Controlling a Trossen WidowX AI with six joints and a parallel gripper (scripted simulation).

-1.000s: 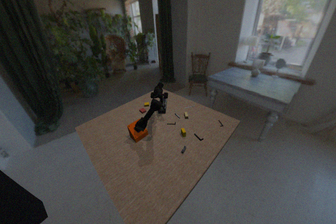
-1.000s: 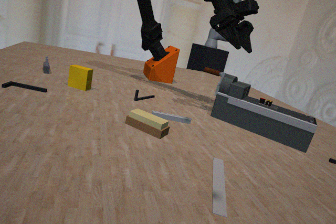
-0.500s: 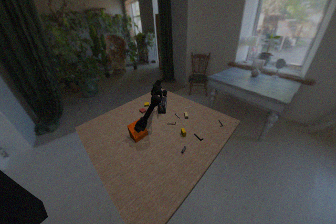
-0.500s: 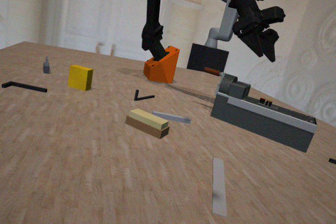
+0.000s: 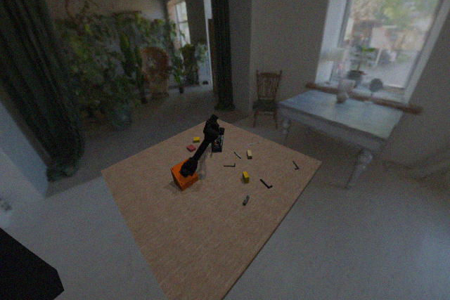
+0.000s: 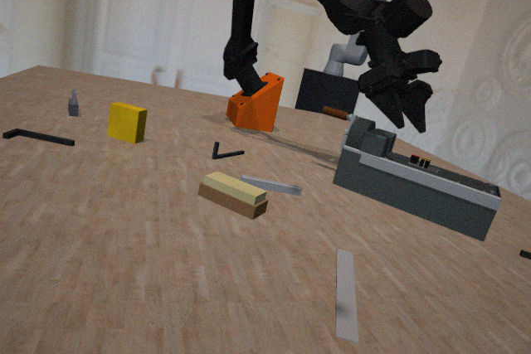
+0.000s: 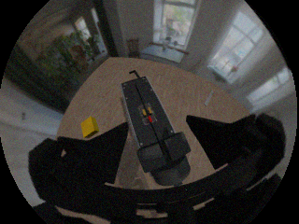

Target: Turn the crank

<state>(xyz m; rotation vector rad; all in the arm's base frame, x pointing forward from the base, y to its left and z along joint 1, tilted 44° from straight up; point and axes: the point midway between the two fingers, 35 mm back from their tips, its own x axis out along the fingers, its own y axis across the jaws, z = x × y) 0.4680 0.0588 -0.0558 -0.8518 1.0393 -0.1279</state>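
The grey machine (image 5: 218, 148) (image 6: 407, 193) (image 7: 134, 95) stands on the table with its long slide bed facing up. Its brown crank handle (image 6: 335, 113) sticks out at the housing end in the exterior view; the wrist view does not show it. The red pointer (image 6: 414, 158) (image 7: 149, 119) sits a little off the two brass marks (image 6: 425, 162) (image 7: 147, 111), on the side toward the crank housing. My gripper (image 6: 411, 128) (image 7: 157, 121) is open and empty, pointing down above the machine, with its fingertips clear of the handle and the housing.
A yellow block (image 5: 245, 177) (image 6: 126, 122), a cream-and-brown block (image 6: 232, 194), a metal strip (image 6: 270, 185), a flat pale strip (image 6: 346, 294) (image 7: 208, 98) and black hex keys (image 6: 45, 137) lie around. A red block (image 5: 190, 148) and another yellow block (image 5: 196, 140) (image 7: 90, 127) lie beside the machine.
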